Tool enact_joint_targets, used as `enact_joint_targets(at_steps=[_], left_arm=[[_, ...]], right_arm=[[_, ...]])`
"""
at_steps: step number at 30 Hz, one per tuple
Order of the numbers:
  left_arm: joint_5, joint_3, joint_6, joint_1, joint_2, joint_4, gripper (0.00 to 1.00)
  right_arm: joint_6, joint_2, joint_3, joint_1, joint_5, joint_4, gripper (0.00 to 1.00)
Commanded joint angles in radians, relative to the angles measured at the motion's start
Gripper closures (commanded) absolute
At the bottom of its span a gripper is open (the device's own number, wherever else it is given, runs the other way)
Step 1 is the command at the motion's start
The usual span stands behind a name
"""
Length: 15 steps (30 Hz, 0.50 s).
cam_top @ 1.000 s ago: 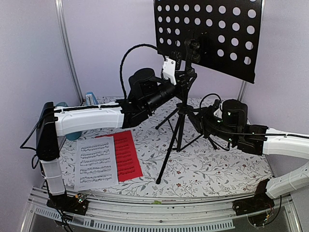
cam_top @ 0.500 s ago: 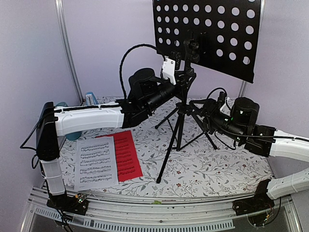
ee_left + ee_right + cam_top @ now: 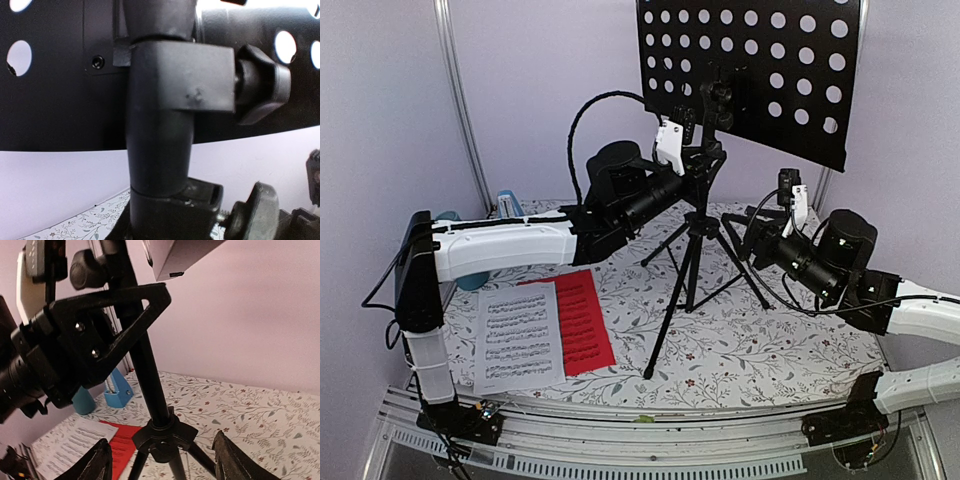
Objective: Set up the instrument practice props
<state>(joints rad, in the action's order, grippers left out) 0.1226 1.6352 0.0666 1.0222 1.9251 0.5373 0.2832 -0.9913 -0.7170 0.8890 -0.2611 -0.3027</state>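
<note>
The left gripper (image 3: 703, 163) is shut tight on the pole of the black tripod music stand (image 3: 692, 265). It grips high up, just under the desk with the round holes (image 3: 790, 140). Its black fingers (image 3: 107, 335) hug the pole from both sides. The stand is upright on its three legs in the middle of the table with the flower cloth (image 3: 770, 345). The desk is tilted and sits up high near the back wall.

The right gripper (image 3: 161, 440) has its jaws wide apart and holds nothing. It is well above the table, near the right side of the stand. The ring where the three legs meet shows between its two fingers (image 3: 97, 462), but they do not touch it.

The white sheet of music (image 3: 518, 335) lies flat near the front left of the table. The red sheet of music (image 3: 588, 318) lies beside it on the right, and one edge is tucked under the white one. The small blue pyramid metronome (image 3: 509, 205) stands at the back left, behind the left arm. A teal cup (image 3: 82, 401) is just beside it.
</note>
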Motion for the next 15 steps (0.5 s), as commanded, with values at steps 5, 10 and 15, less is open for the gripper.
enact_joint_targets(at_steps=[5, 10, 15], left_arm=[[-0.006, 0.013, -0.005, 0.002, -0.031, 0.084, 1.0], [-0.008, 0.019, -0.005, 0.002, -0.026, 0.085, 1.0], [-0.008, 0.024, -0.007, 0.002, -0.023, 0.085, 1.0]], right_arm=[[-0.798, -0.05, 0.052, 0.016, -0.026, -0.112, 0.3], [-0.975, -0.066, 0.056, 0.023, -0.03, -0.107, 0.3], [-1.078, -0.112, 0.041, 0.038, -0.059, -0.099, 0.35]])
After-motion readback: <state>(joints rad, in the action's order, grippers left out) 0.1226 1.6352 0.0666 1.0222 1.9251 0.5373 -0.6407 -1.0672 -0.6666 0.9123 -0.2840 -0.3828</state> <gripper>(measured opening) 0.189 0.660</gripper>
